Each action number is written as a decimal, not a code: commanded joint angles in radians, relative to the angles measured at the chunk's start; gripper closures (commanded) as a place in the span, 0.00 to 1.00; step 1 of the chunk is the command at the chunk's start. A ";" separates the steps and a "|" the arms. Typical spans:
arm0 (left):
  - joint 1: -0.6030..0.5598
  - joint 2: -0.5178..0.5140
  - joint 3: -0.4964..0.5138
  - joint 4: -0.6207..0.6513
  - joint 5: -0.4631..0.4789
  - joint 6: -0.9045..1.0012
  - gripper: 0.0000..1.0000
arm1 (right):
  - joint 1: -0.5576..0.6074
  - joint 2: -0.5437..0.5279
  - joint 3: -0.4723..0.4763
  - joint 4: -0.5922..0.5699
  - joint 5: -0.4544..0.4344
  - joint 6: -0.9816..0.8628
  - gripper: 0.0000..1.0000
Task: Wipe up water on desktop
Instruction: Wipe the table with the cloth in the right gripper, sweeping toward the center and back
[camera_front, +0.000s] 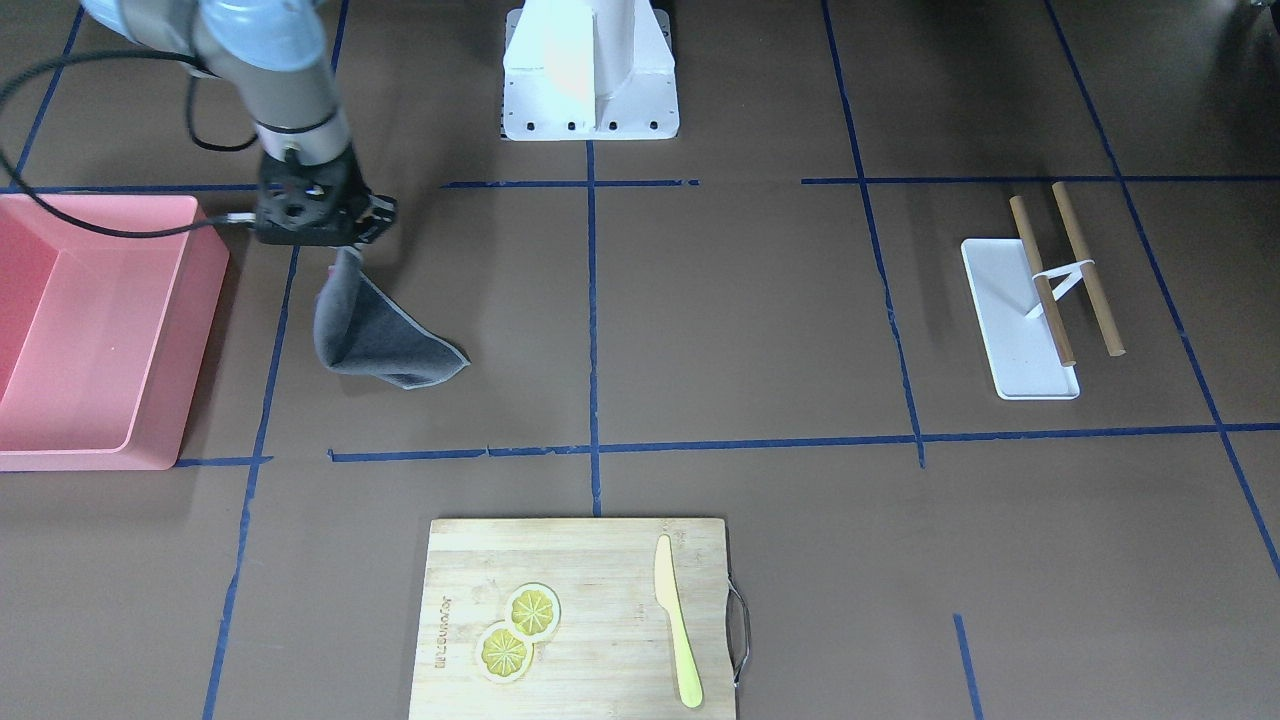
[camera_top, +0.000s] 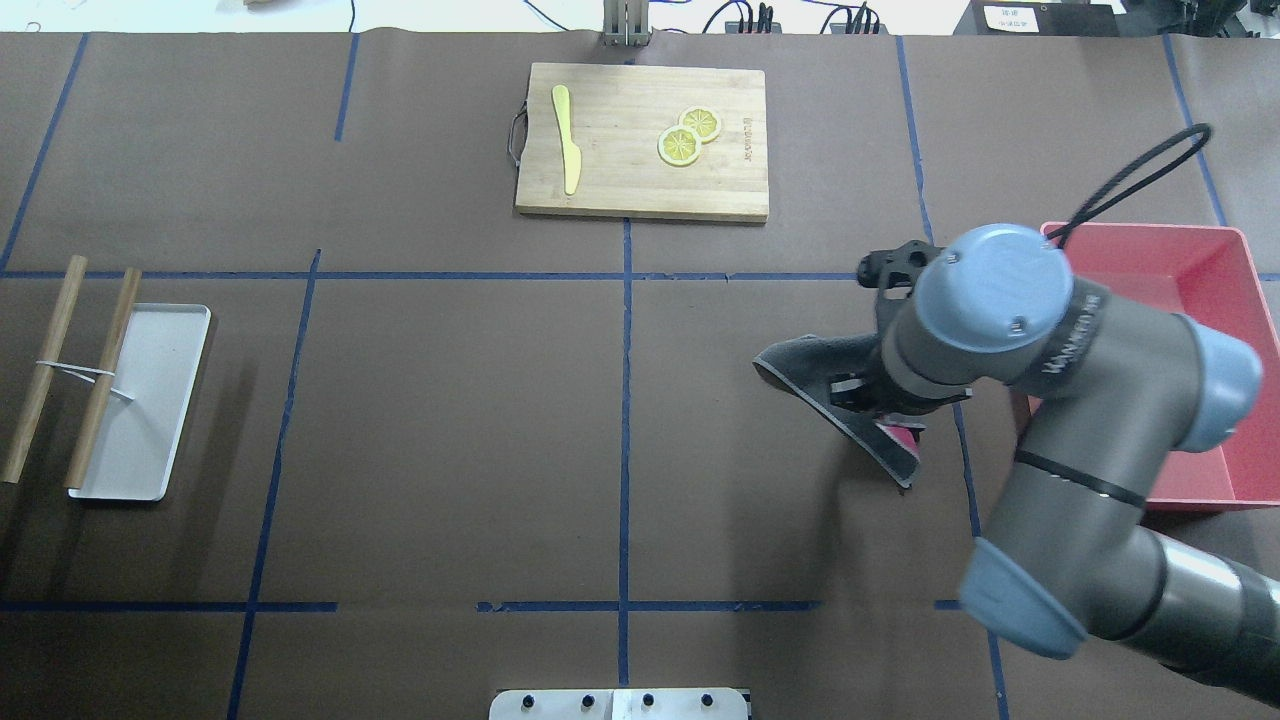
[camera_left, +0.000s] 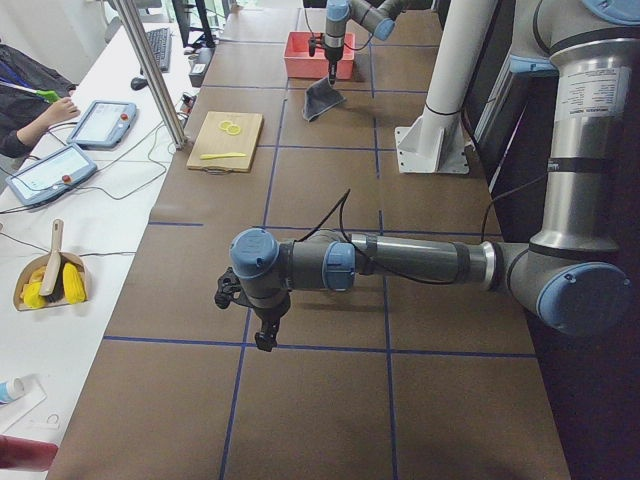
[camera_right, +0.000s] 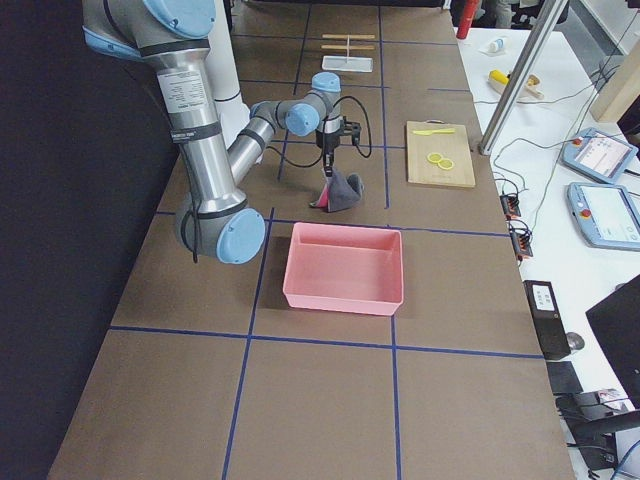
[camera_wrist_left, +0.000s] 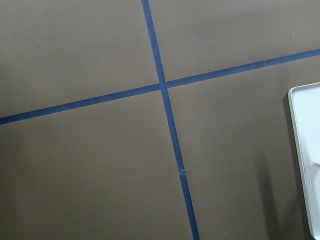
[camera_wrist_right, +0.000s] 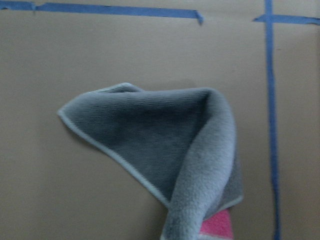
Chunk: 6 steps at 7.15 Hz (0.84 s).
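Note:
The brown desktop (camera_front: 740, 320) with blue tape lines carries no water that I can make out. My right gripper (camera_front: 345, 245) is shut on one corner of a grey cloth (camera_front: 375, 335) and holds it up. The cloth's lower part rests on the desktop beside the pink bin. The cloth hangs folded in the right wrist view (camera_wrist_right: 150, 145), with a pink tag (camera_wrist_right: 217, 225) at its lower edge. In the overhead view the wrist hides part of the cloth (camera_top: 810, 365). My left gripper (camera_left: 265, 335) hangs low over bare desktop near the white tray; I cannot tell if it is open.
A pink bin (camera_front: 100, 330) stands right beside the cloth. A wooden cutting board (camera_front: 580, 620) holds two lemon slices and a yellow knife. A white tray (camera_front: 1015, 320) with two wooden sticks lies on the far side. The robot base (camera_front: 590, 70) stands at the table's edge.

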 joint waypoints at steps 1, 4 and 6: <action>0.000 0.000 -0.002 0.000 0.000 -0.001 0.00 | -0.092 0.261 -0.196 0.004 -0.042 0.151 1.00; 0.000 0.000 0.001 0.000 0.000 -0.001 0.00 | -0.171 0.451 -0.400 0.214 -0.103 0.348 1.00; 0.000 -0.001 0.003 0.000 0.000 -0.001 0.00 | -0.169 0.411 -0.388 0.208 -0.100 0.340 1.00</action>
